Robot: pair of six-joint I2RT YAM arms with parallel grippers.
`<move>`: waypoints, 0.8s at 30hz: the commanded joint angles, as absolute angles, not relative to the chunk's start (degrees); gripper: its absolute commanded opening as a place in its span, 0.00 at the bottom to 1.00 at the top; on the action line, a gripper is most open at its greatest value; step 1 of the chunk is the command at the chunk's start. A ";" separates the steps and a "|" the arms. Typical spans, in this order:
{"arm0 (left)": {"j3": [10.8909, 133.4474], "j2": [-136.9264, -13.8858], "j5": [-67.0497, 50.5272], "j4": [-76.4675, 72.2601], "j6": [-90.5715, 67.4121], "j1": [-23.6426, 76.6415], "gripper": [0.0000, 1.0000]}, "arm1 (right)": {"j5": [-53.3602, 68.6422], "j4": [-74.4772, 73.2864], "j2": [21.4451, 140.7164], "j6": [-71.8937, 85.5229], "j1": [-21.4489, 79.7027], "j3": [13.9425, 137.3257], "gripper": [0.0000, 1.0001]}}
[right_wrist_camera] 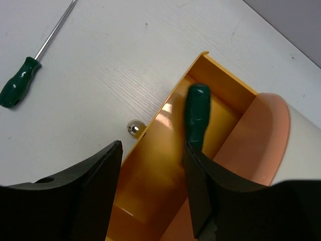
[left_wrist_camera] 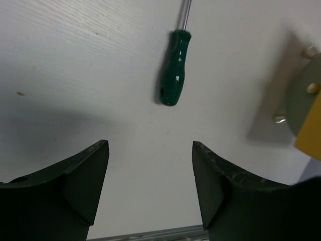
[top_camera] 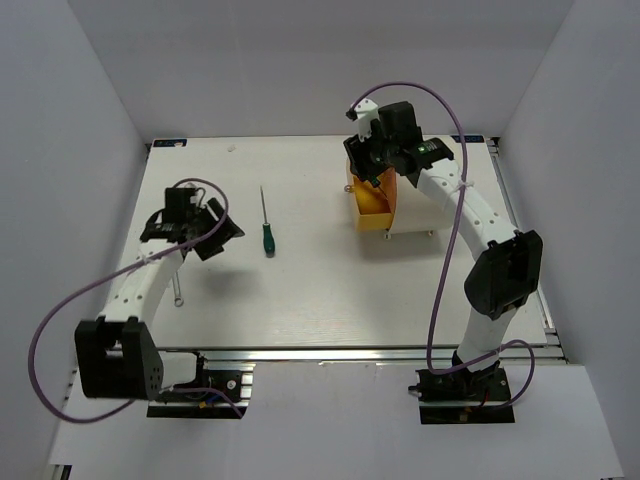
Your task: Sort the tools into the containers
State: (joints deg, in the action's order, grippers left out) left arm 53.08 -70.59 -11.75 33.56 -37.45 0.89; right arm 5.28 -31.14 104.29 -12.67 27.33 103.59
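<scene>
My right gripper [top_camera: 376, 168] [right_wrist_camera: 153, 145] is open above the orange drawer [top_camera: 375, 205] [right_wrist_camera: 150, 170], which stands pulled out of the white drum with the orange face [right_wrist_camera: 281, 130]. A green-handled screwdriver [right_wrist_camera: 196, 114] lies inside the drawer, its lower end hidden behind my right finger. A second green screwdriver [top_camera: 266, 226] [left_wrist_camera: 174, 68] [right_wrist_camera: 20, 88] lies on the table just ahead of my open, empty left gripper [top_camera: 208, 232] [left_wrist_camera: 149, 145]. A small silver wrench [top_camera: 177, 290] lies beside the left arm. The other screwdrivers are out of view.
The drawer's shiny knob [right_wrist_camera: 134, 128] faces the table's middle. A pale grey-green face with brass studs [left_wrist_camera: 300, 98] shows at the right edge of the left wrist view. White walls enclose the table [top_camera: 320, 300] on three sides.
</scene>
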 commanded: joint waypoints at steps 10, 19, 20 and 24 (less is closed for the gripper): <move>66.53 -87.88 7.72 39.47 -32.87 18.54 0.80 | 52.46 -19.79 88.80 -23.97 18.73 93.89 0.55; 76.88 -101.76 13.70 40.16 -28.13 21.35 0.80 | 68.56 -26.28 84.55 -49.57 17.84 84.28 0.58; 78.21 -103.17 15.02 40.51 -27.60 22.14 0.78 | 68.38 -26.54 84.55 -49.57 17.84 84.29 0.58; 83.05 -108.54 18.62 42.36 -26.81 23.90 0.75 | 68.82 -25.67 83.85 -48.52 17.84 83.24 0.58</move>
State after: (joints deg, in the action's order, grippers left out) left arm 79.64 -107.90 13.63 40.45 -28.64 22.46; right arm 64.97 -26.44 84.79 -46.41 18.02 83.77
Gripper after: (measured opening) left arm 0.759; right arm 0.577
